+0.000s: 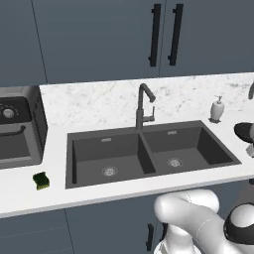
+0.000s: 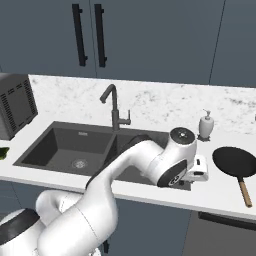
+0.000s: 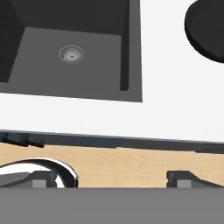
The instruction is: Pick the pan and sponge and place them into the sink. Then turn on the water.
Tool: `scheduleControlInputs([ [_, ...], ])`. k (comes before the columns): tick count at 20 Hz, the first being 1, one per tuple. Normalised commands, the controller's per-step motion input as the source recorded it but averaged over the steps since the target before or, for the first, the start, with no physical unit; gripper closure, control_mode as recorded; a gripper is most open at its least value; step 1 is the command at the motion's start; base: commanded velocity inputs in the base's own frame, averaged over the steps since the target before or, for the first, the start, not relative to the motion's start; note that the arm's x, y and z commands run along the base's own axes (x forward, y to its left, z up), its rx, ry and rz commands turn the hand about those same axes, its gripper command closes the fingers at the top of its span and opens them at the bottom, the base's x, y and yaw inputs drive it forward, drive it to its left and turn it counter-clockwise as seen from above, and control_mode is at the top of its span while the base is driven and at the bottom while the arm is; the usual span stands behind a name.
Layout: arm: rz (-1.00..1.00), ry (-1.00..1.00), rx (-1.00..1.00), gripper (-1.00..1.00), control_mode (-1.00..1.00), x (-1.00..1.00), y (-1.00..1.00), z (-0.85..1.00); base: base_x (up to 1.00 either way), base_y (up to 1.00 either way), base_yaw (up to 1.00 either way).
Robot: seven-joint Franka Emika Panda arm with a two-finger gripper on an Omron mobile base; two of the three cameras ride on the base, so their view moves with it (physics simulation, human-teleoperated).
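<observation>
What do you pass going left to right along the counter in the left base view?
Dark boxy appliance → sponge → left basin of the sink → faucet → right basin → soap dispenser → pan at the right edge.
</observation>
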Motion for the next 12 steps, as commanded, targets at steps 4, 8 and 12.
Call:
scheduleControlInputs([
  [4,0.0,0.0,0.06,-1.0,-1.0,0.29,-0.83,-0.03,0.0,0.0,0.0],
  [8,0.0,0.0,0.1,-1.0,-1.0,0.21,-0.75,0.0,0.0,0.0,0.0],
  [12,0.0,0.0,0.07,-1.0,-1.0,0.23,-0.66,-0.01,0.0,0.0,0.0],
])
